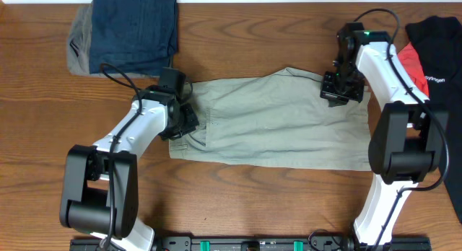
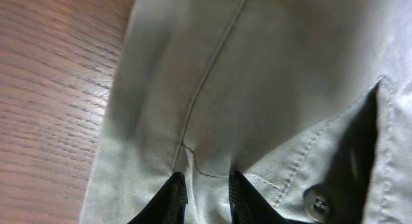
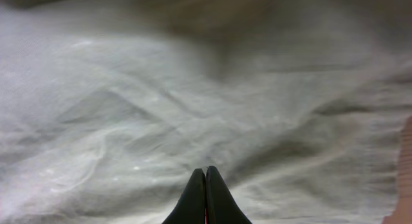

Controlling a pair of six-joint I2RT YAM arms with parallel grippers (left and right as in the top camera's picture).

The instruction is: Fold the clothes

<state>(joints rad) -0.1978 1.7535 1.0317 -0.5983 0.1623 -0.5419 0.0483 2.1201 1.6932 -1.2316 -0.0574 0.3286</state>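
My left gripper (image 2: 205, 180) has its two fingers close together, with a small gap between them. It sits by a seam and a little round button (image 2: 317, 203). My right gripper (image 3: 206, 176) is squeezed shut low over the cloth at the other end, and I see nothing in it. The light khaki cotton trousers (image 1: 281, 117) lie flat across the brown wooden table (image 1: 238, 200). I think they are soft, light and floppy. The thick waistband and hems look best to hold.
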